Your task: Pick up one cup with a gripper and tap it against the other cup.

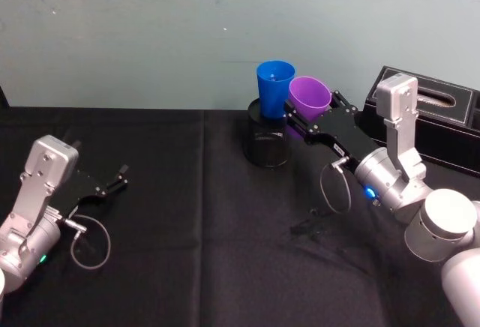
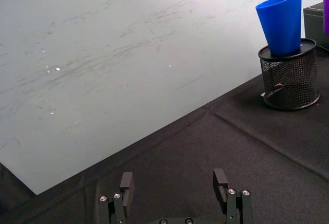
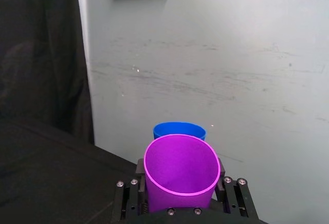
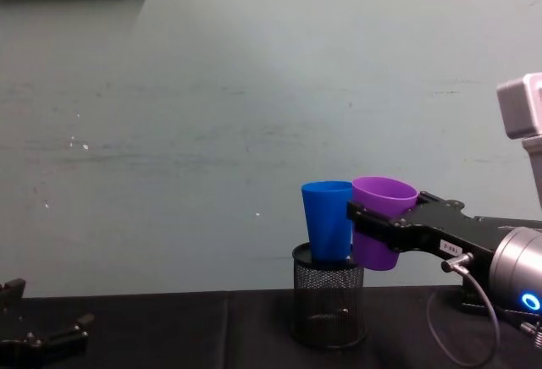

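Note:
The blue cup [image 1: 275, 85] stands on top of a black wire-mesh holder [image 1: 268, 145] at the back of the table, leaning slightly. My right gripper [image 1: 306, 121] is shut on the purple cup [image 1: 310, 95] and holds it in the air just right of the blue cup. From the chest view, the purple cup [image 4: 384, 217] has its rim at the side of the blue cup [image 4: 327, 219]; I cannot tell if they touch. In the right wrist view the purple cup [image 3: 181, 171] sits between the jaws with the blue cup [image 3: 178, 129] right behind it. My left gripper [image 1: 112, 184] rests open at the table's left.
A black box [image 1: 444, 121] with a slotted top stands at the back right, behind my right arm. Black cloth [image 1: 195, 252] covers the table, and a pale wall rises close behind the cups. The mesh holder [image 2: 290, 77] with the blue cup [image 2: 281, 23] appears far from the left gripper [image 2: 175, 189].

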Motion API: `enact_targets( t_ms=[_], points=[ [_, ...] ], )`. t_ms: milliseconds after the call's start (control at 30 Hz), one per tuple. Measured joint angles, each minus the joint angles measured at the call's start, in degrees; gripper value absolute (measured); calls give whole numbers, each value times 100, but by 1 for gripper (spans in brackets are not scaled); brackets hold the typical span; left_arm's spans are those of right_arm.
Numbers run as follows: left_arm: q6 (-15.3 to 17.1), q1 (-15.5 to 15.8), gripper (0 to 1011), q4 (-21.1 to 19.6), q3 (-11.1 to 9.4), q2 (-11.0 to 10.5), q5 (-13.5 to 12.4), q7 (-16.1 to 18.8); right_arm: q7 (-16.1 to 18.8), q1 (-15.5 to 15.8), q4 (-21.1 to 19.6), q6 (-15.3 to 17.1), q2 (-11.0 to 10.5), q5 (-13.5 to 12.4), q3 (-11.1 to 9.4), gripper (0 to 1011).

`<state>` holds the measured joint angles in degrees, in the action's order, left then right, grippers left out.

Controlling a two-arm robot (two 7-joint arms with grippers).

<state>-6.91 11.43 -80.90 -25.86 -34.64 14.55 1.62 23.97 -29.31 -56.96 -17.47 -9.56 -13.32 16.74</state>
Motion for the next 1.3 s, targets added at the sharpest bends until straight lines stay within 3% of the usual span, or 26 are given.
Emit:
enact_targets(
  t_ms=[867, 1300],
  points=[
    [0, 0, 1011, 0, 0, 0, 0, 0, 159, -313, 451, -190, 102, 58, 3, 739],
    [0, 0, 1011, 0, 0, 0, 0, 0, 322, -578, 905, -442, 191, 7, -18, 739]
  ],
)
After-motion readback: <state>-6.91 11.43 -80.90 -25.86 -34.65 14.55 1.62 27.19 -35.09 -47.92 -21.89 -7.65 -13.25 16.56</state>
